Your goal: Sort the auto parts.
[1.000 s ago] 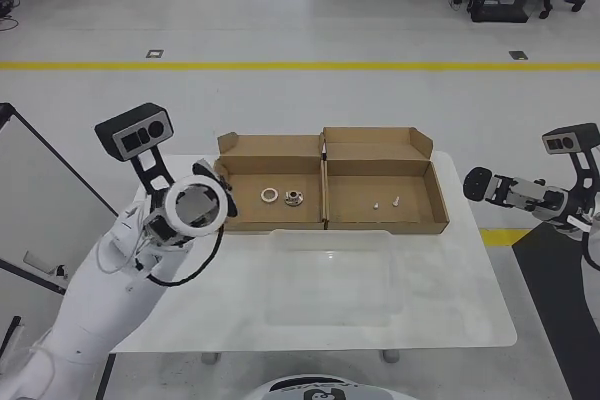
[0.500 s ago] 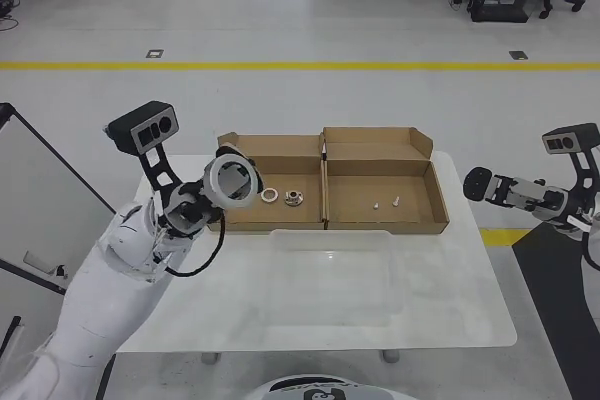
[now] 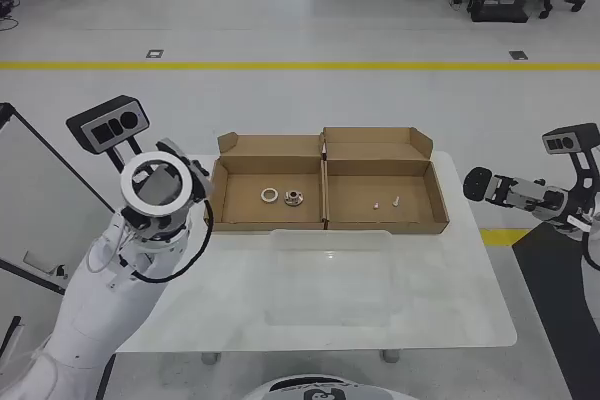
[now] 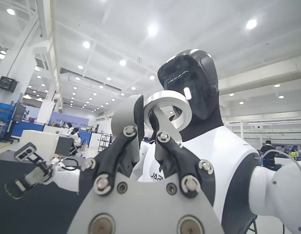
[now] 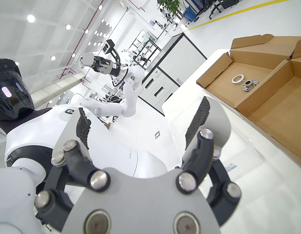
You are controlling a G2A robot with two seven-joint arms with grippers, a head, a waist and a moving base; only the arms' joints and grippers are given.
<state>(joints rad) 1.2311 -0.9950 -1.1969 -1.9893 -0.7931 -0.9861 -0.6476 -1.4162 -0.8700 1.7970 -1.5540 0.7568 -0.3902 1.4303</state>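
The metal ring (image 4: 165, 96) is pinched by my left gripper (image 4: 148, 115), high at nine o'clock, probably for identification; my right gripper (image 5: 140, 120) hangs open at three o'clock.

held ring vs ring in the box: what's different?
The held ring is clamped by its band in the left gripper, raised near the table edge; the box ring lies flat in the left compartment. The held ring looks much larger, though it is nearer the top camera. Both are plain silvery rings.
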